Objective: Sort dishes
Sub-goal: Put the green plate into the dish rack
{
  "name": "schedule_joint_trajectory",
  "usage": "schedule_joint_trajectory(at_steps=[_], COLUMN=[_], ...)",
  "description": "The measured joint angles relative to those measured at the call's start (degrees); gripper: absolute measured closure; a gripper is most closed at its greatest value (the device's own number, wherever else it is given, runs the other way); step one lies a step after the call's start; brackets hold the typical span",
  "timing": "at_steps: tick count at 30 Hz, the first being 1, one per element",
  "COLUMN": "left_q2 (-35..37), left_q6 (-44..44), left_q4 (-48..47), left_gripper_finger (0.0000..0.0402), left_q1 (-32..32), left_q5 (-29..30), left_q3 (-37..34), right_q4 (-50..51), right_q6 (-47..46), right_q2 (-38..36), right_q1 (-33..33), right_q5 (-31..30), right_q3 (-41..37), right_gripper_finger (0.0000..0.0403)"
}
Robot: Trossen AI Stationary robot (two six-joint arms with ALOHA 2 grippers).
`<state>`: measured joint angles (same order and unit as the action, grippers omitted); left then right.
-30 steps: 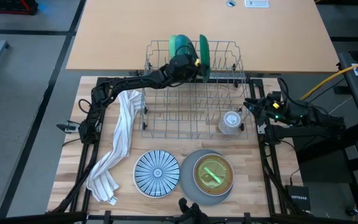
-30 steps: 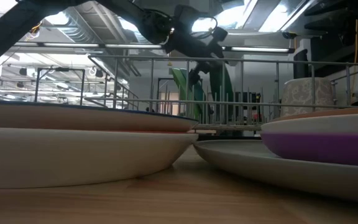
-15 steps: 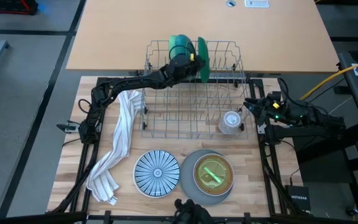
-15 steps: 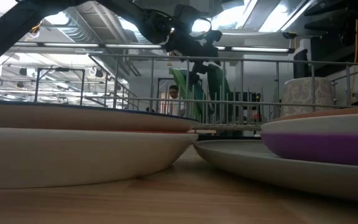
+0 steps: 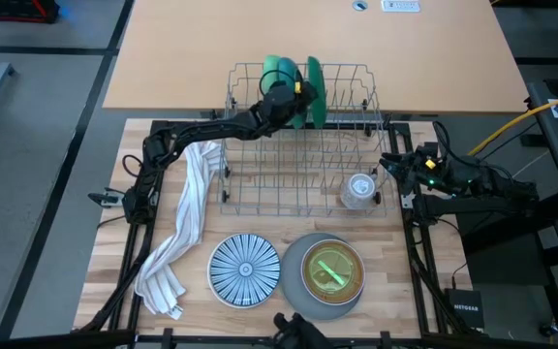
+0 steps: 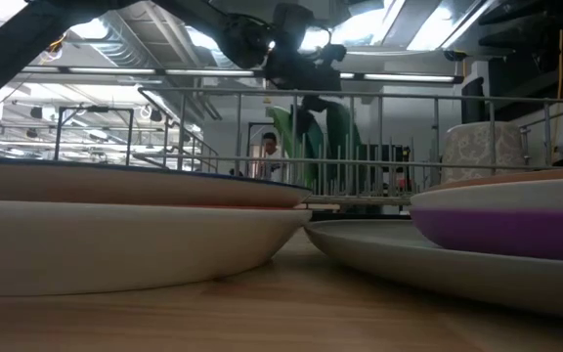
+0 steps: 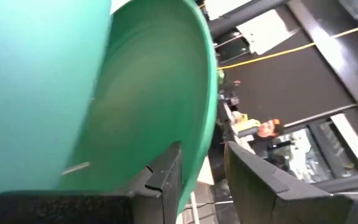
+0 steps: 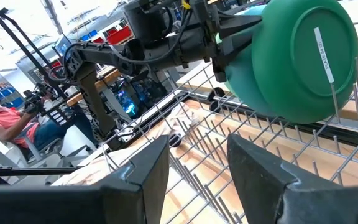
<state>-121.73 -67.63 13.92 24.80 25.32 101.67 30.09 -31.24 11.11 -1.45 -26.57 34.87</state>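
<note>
A wire dish rack (image 5: 298, 184) stands at the table's far middle. A green bowl (image 5: 315, 82) stands on edge at the rack's far end, its underside (image 8: 303, 62) facing the table's right. A teal dish (image 5: 280, 68) stands just left of it. My left gripper (image 5: 301, 92) reaches in level from the left and is shut on the green bowl. At the table's right edge my right gripper (image 5: 392, 165) waits open, with nothing between its fingers (image 8: 154, 168). My left gripper has the green bowl's rim (image 7: 201, 124) between its two fingers, one on the hollow side and one on the outer side. The fingers come level from the table's left (image 8: 219, 43). The bowl stands on edge, its lower part down among the rack's wires (image 8: 291, 115).
An upturned clear cup (image 5: 359, 190) sits in the rack's near right corner. A striped towel (image 5: 184, 228) lies along the left. Near the front edge lie a blue-and-white striped plate (image 5: 244, 270) and a grey plate bearing stacked bowls (image 5: 331, 272).
My left gripper has rolled about its own axis and moved a little sideways and up, keeping its hold on the green bowl's rim. The bowl has tipped a little with it in the rack.
</note>
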Motion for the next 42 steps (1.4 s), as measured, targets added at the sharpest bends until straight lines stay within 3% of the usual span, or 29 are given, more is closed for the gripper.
schedule_joint_trajectory(at_steps=[5, 10, 17, 23, 33, 42], left_q2=[0.0, 0.0, 0.0, 0.0, 0.5, 0.8], left_q6=[2.3, 4.5, 2.7, 12.1, 13.1, 21.5], left_q4=[1.9, 0.6, -0.3, -2.2, -9.1, -9.6], left_gripper_finger=[0.029, 0.029, 0.029, 0.029, 0.029, 0.029], left_q1=[-1.4, -2.1, -2.5, -4.2, -4.7, -6.2], left_q5=[0.8, 5.6, 7.0, 9.8, 10.9, 14.6], left_q3=[0.0, 0.0, 0.0, 0.0, 0.0, 0.0], right_q4=[0.1, 1.2, 3.3, 5.1, 5.9, 6.1], right_q6=[0.0, 0.0, -1.8, -1.9, -2.6, -3.7], right_q2=[0.0, 0.0, 0.0, 0.0, 0.0, 0.0], right_q1=[0.0, 0.0, 0.0, 0.0, 0.0, 0.0], right_q5=[0.0, 0.0, 0.1, 0.2, 0.2, 0.2], right_q3=[0.0, 0.0, 0.0, 0.0, 0.0, 0.0], right_gripper_finger=[0.0237, 0.0237, 0.0237, 0.0237, 0.0237, 0.0237])
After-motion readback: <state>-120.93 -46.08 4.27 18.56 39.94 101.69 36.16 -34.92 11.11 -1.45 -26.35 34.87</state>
